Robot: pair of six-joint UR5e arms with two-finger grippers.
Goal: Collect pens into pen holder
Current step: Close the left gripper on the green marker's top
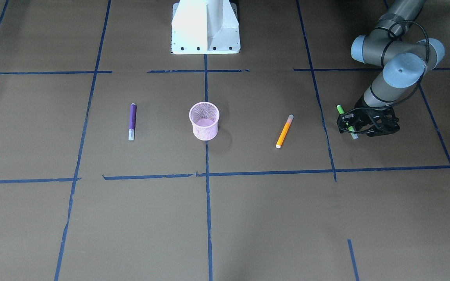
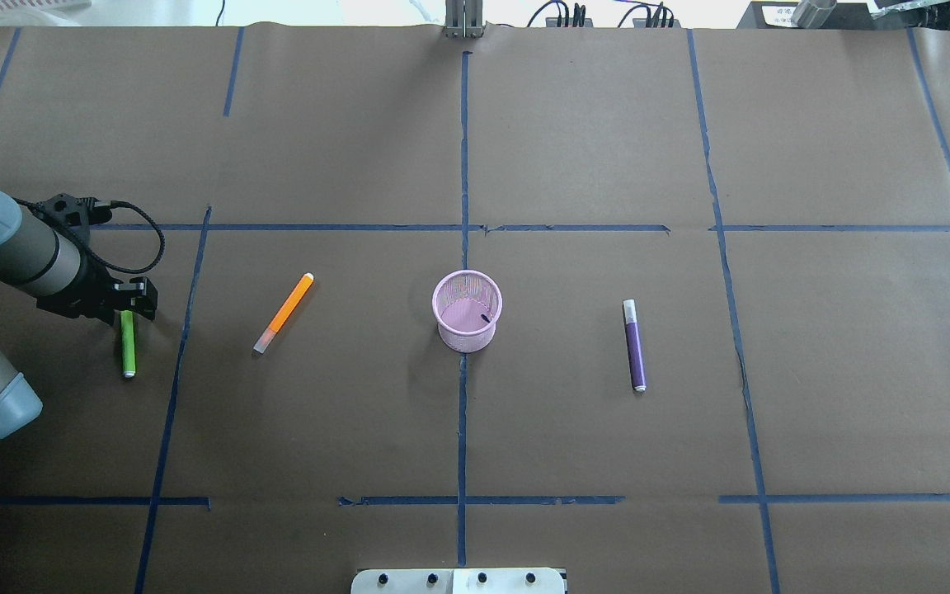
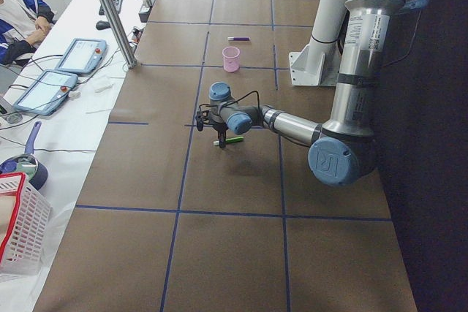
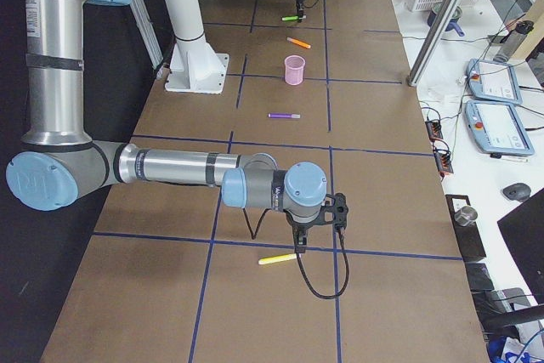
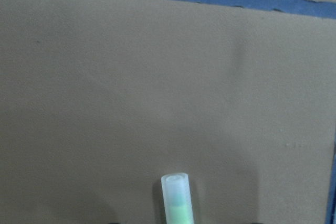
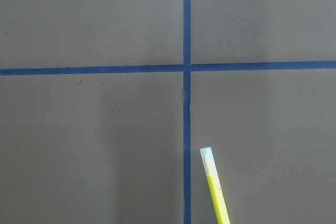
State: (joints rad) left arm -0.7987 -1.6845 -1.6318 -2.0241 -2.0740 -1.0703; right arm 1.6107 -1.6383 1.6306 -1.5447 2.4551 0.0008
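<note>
The pink mesh pen holder (image 1: 205, 132) (image 2: 467, 337) stands upright mid-table with no pen in it. The purple pen (image 1: 132, 121) (image 2: 634, 345) lies on one side of it, the orange pen (image 1: 284, 131) (image 2: 284, 313) on the other. The green pen (image 1: 340, 109) (image 2: 127, 346) lies flat further out past the orange one. My left gripper (image 1: 350, 130) (image 2: 127, 312) is low over its capped end, jaws open on either side. The pale cap shows in the left wrist view (image 5: 177, 198). My right gripper (image 4: 310, 225) shows only in the exterior right view; it is open.
A yellow pen (image 4: 277, 258) (image 6: 215, 190) lies on the brown paper just beside my right gripper, far from the holder. Blue tape lines (image 2: 463, 165) cross the table. The robot base (image 1: 205, 27) stands behind the holder. Tablets and baskets sit off the table's far side.
</note>
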